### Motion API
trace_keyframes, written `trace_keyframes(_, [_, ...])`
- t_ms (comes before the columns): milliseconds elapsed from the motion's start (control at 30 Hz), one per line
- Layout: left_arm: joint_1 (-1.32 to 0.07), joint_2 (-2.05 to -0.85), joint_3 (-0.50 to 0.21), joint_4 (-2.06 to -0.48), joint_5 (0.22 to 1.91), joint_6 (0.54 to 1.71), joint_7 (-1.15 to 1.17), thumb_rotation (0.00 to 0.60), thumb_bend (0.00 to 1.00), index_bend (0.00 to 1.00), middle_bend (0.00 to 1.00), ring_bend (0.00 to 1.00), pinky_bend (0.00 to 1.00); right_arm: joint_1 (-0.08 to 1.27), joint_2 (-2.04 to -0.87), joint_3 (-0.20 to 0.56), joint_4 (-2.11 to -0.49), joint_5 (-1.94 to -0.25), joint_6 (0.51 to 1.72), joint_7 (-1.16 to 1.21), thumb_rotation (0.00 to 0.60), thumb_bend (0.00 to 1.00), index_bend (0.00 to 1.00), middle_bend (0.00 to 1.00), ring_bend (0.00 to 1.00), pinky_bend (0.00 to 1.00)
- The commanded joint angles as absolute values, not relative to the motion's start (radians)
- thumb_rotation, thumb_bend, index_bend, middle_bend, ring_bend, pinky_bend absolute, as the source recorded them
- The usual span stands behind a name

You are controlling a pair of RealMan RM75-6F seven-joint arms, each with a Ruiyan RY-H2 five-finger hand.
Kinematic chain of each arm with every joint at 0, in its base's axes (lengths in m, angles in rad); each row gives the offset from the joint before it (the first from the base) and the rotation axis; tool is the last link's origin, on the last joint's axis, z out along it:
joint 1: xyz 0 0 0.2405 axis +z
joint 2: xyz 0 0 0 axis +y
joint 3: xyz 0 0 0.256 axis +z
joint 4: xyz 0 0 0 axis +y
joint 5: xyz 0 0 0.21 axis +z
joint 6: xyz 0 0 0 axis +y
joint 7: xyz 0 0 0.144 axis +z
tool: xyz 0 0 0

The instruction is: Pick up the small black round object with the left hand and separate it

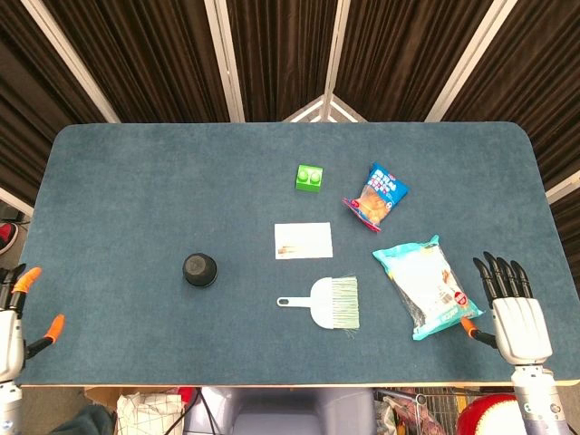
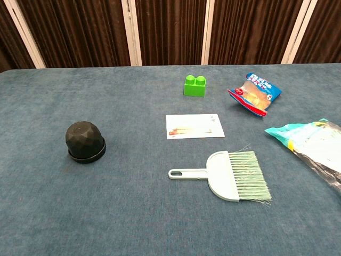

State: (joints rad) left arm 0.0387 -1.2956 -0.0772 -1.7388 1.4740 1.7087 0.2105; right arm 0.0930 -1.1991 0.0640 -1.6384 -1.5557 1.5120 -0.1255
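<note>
The small black round faceted object [image 1: 200, 269] is seen on the blue carpet-like table top [image 1: 136, 181], toward 9 o'clock from the centre, standing alone and touched by nothing. The left hand [image 1: 13, 313] is found at the table's left edge, toward 8 o'clock, only partly in view; it is wide open. The right hand [image 1: 512, 304] is placed at 4 o'clock with fingers stretched and slightly apart, holding nothing. Just beside it, a light blue plastic bag [image 1: 424, 285] is laid. A pale green hand brush [image 1: 328, 302] is seen near 6 o'clock.
</note>
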Motion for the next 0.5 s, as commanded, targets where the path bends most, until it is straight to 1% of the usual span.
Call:
trace_keyframes(33, [0.041, -1.289, -0.077, -1.744, 1.476, 1.706, 0.203, 0.6, 0.36, 0.19, 0.1, 0.0, 0.0, 0.091, -1.195, 0.06, -1.64, -1.559, 1.512, -0.124, 0.6, 0.21, 0.0, 0.0, 0.01, 0.0])
trace_keyframes(167, [0.041, -1.291, -0.07, -1.74, 1.495, 1.707, 0.207, 0.6, 0.36, 0.18, 0.15, 0.0, 0.0, 0.087, -1.192, 0.052, -1.645, -1.57, 1.518, -0.124, 0.6, 0.21, 0.0, 0.0, 0.01, 0.0])
trace_keyframes(300, [0.029, -1.296, -0.059, -1.728, 1.517, 1.684, 0.206, 0.6, 0.34, 0.18, 0.12, 0.0, 0.0, 0.089, -1.194, 0.045, -1.65, -1.581, 1.513, -0.129, 0.6, 0.21, 0.0, 0.0, 0.01, 0.0])
trace_keyframes(367, [0.021, -1.299, -0.057, -1.719, 1.521, 1.67, 0.204, 0.6, 0.31, 0.17, 0.11, 0.0, 0.0, 0.093, -1.201, 0.044, -1.65, -1.578, 1.504, -0.139, 0.6, 0.21, 0.0, 0.0, 0.01, 0.0])
trace_keyframes(433, [0.013, -1.304, -0.059, -1.708, 1.523, 1.659, 0.205, 0.6, 0.25, 0.15, 0.11, 0.0, 0.0, 0.093, -1.203, 0.042, -1.654, -1.576, 1.5, -0.143, 0.6, 0.21, 0.0, 0.0, 0.01, 0.0])
trace_keyframes(500, [0.004, -1.316, -0.067, -1.692, 1.521, 1.649, 0.199, 0.6, 0.21, 0.13, 0.1, 0.0, 0.0, 0.091, -1.203, 0.041, -1.658, -1.575, 1.502, -0.147, 0.6, 0.21, 0.0, 0.0, 0.01, 0.0])
